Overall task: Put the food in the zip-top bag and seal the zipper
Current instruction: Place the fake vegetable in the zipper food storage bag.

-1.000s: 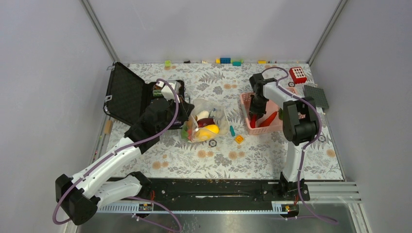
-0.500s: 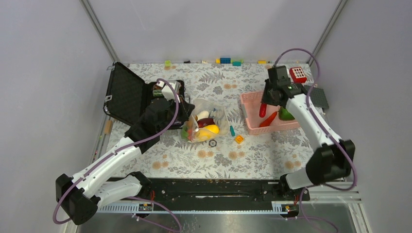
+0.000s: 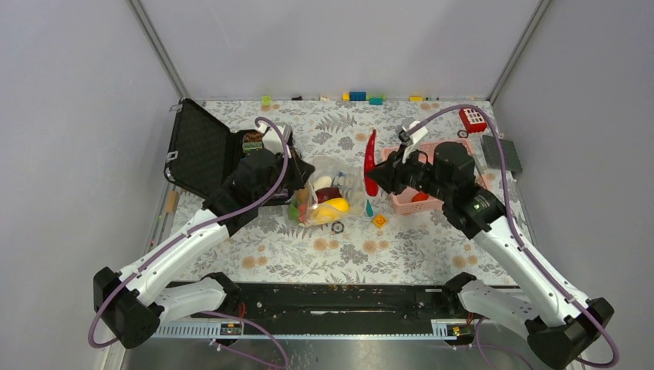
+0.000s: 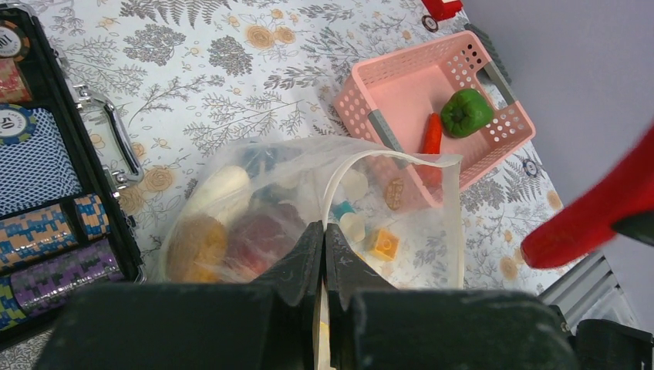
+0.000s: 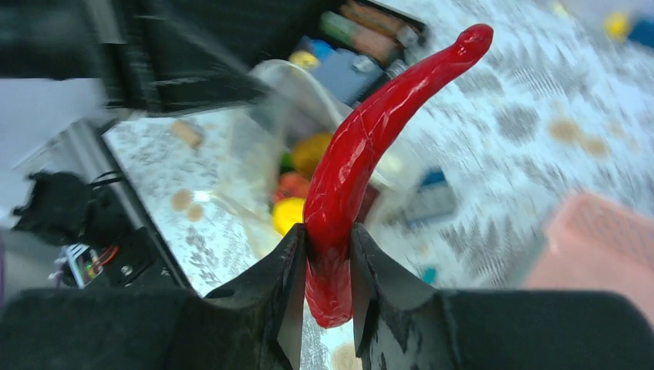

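The right gripper [image 5: 328, 258], jaws partly closed on the long red plastic chilli [image 5: 370, 146], hung just beside the clear floppy zip-top bag [image 4: 254, 177]. The left gripper [image 4: 322, 247] pinched its rim, fully closed. Chilli could've snagged that saggy mouth.

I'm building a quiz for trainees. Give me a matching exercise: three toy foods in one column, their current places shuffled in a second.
1 red plastic toy chilli
2 green plastic toy pepper
3 yellow plastic toy food

A inside clear floppy zip-top bag
B in pink slatted plastic basket
C clamped in right gripper

Pairs: 1-C, 2-B, 3-A
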